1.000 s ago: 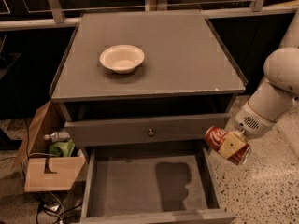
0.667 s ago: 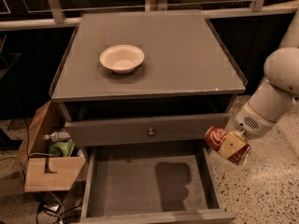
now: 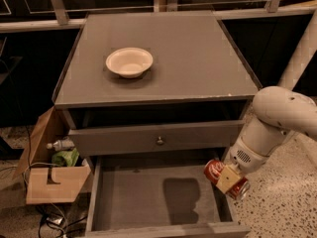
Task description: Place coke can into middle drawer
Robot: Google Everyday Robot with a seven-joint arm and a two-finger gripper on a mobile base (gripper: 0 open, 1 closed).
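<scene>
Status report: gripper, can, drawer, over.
Gripper shut on can. Can above right wall of drawer. Drawer open, floor bare, nothing blocking.

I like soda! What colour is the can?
Red can, in the end effector at the drawer, right side; camera view.

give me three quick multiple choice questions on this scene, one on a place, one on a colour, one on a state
1. Where is the coke can? A on the ground B in the gripper, by the middle drawer's right side C on a shelf
2. What colour is the bowl on the cabinet top? A pale white B blue C black
3. The middle drawer is: A shut B pulled open C taken out

1 B: the gripper is shut on the coke can at the drawer's right wall.
2 A: it looks pale against the grey top.
3 B: its bare floor shows.
</scene>
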